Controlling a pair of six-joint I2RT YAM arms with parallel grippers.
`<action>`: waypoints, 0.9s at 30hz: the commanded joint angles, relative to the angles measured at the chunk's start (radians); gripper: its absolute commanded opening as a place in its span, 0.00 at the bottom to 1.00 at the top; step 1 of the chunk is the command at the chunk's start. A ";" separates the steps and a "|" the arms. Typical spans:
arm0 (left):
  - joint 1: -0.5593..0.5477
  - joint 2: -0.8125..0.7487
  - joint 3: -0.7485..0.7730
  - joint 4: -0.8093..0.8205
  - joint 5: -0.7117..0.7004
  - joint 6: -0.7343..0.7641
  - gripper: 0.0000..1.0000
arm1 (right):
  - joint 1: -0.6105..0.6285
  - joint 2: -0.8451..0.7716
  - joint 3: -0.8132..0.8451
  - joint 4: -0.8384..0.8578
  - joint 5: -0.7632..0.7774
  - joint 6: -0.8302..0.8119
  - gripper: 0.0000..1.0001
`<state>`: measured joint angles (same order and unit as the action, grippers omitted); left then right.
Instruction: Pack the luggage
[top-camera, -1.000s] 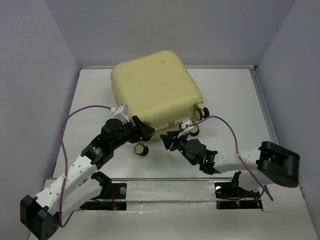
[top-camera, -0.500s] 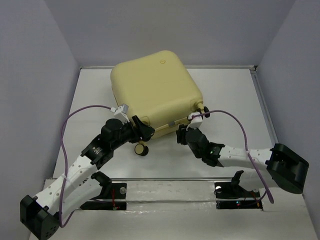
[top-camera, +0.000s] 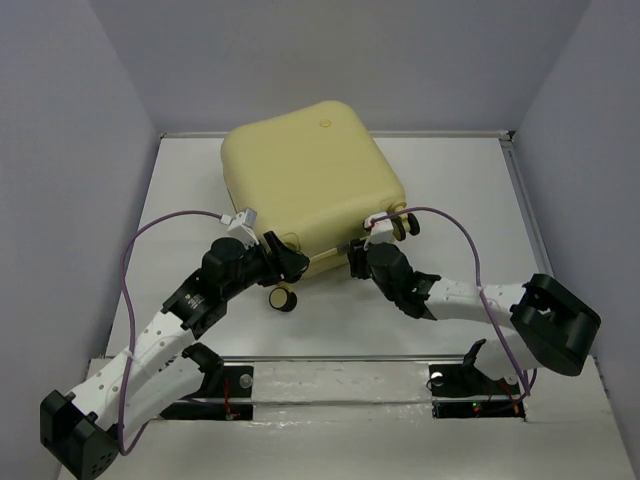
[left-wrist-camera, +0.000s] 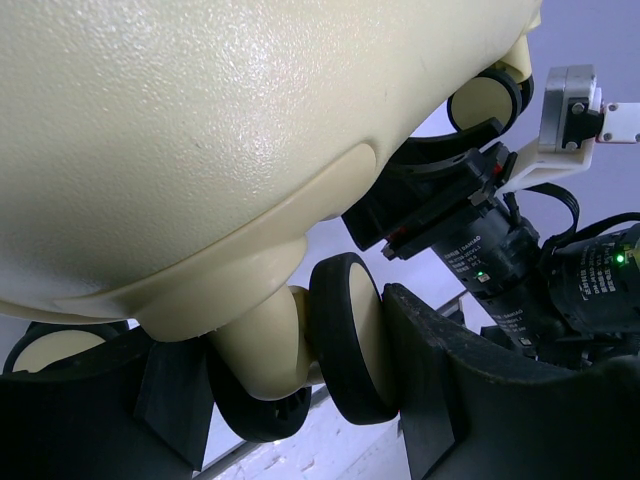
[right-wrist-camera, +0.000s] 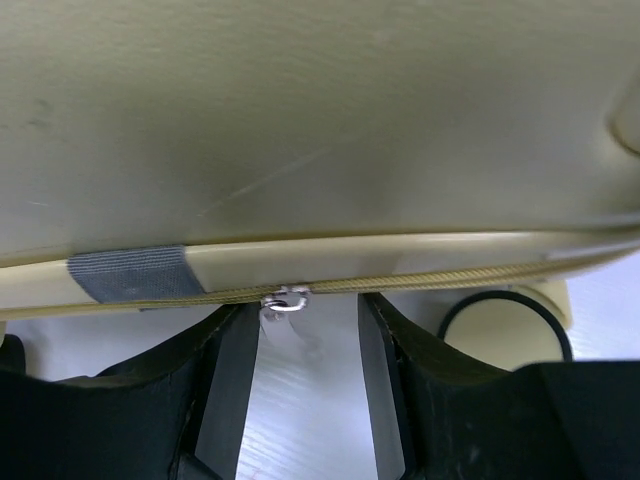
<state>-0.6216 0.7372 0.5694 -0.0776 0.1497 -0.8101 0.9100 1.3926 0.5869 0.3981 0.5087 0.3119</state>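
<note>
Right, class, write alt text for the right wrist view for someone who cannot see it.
A small metal zip pull hangs from the seam of the pale yellow luggage, above the gap of the open right pincer. A grey patch lies on the seam to its left; a caster wheel shows lower right.

The luggage (right-wrist-camera: 320, 120) runs off the right wrist view's edges, one wheel (right-wrist-camera: 505, 330) half hidden.

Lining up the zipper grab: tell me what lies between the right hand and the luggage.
In the right wrist view, a small metal zipper pull hangs from the luggage seam, just above the open right hand.
</note>
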 joint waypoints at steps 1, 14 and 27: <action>-0.010 -0.055 0.044 0.315 0.047 0.035 0.06 | -0.005 0.002 0.056 0.081 -0.059 -0.020 0.47; -0.010 -0.050 0.043 0.320 0.045 0.035 0.06 | -0.005 -0.015 0.060 0.059 -0.010 -0.051 0.44; -0.010 -0.045 0.046 0.315 0.045 0.035 0.06 | -0.023 -0.035 0.028 0.102 0.050 -0.071 0.12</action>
<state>-0.6216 0.7357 0.5652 -0.0689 0.1497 -0.8104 0.9028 1.3968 0.6052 0.3889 0.4992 0.2623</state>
